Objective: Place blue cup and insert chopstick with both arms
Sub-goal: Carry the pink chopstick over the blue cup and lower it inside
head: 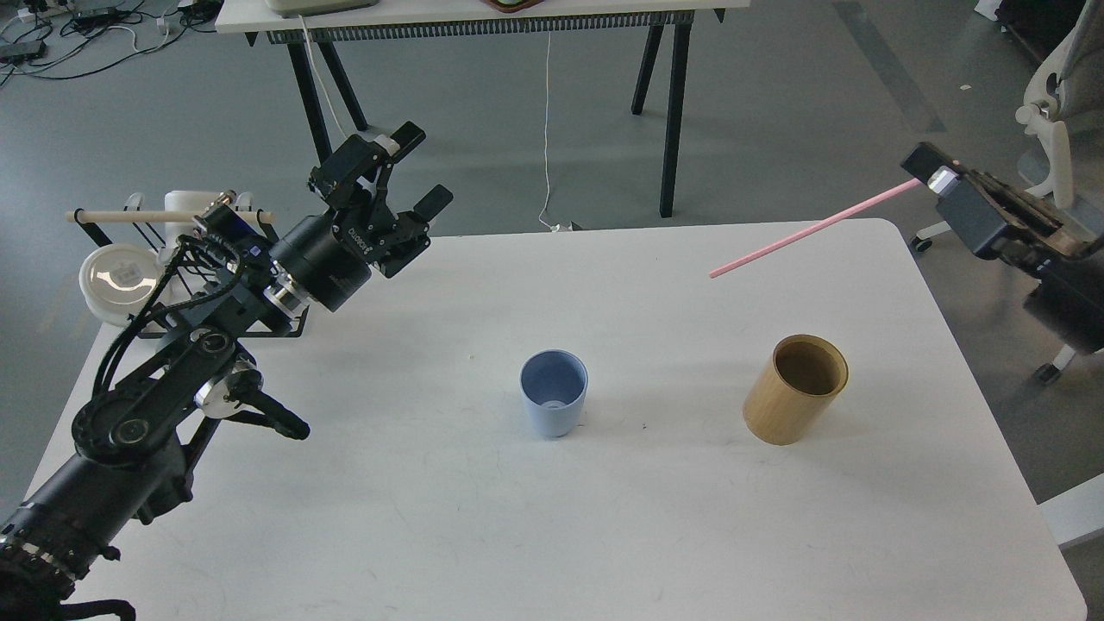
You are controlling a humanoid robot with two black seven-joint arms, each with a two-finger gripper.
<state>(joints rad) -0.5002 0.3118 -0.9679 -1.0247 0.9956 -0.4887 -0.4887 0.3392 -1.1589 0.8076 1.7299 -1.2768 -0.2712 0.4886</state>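
Observation:
The pale-blue cup [554, 404] stands upright and empty near the middle of the white table [535, 517]. My right gripper [927, 172] is shut on the far end of the pink chopstick [806, 230]. It holds the stick in the air, slanting down to the left, above and clear of the tan wooden holder [796, 389]. My left gripper [420, 168] is open and empty, raised over the table's back left corner, well away from the cup.
A black wire rack [164, 259] with a pale wooden rod [142, 216] and a white dish [119, 280] stands at the table's left edge behind my left arm. A second table's legs [668, 112] and a white chair [1056, 147] lie beyond the table.

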